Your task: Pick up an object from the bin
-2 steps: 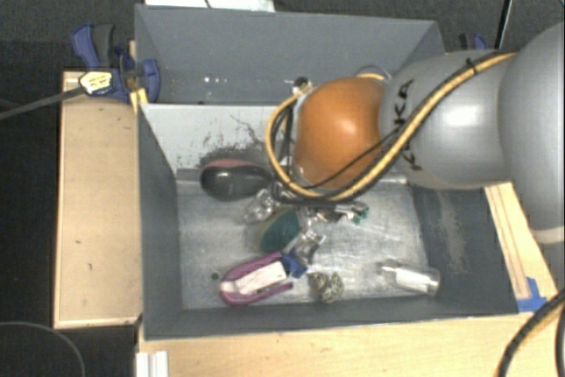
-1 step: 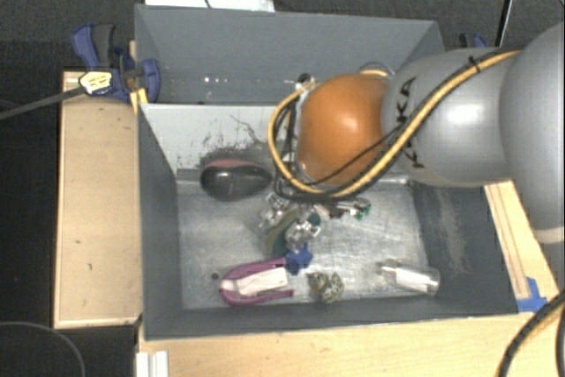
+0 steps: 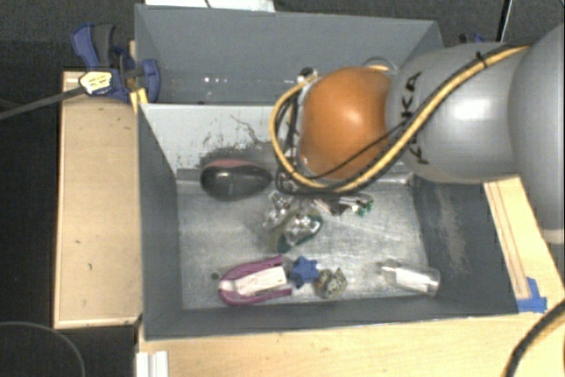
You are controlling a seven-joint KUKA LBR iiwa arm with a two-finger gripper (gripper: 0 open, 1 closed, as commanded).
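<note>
Gripper [image 3: 293, 221] sits low in the middle of the bin [image 3: 164, 225], over a small greenish jumble [image 3: 306, 229] whose long axis I can't read. Can't tell if the gripper's open or closed. Dark oval lump [image 3: 234, 180] just left, purple packet [image 3: 256, 282] lying crosswise near the front.

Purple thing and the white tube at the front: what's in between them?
Two small things, seen in the camera view: a blue piece right beside the purple and white thing, then a greyish lump, short of the white tube.
</note>
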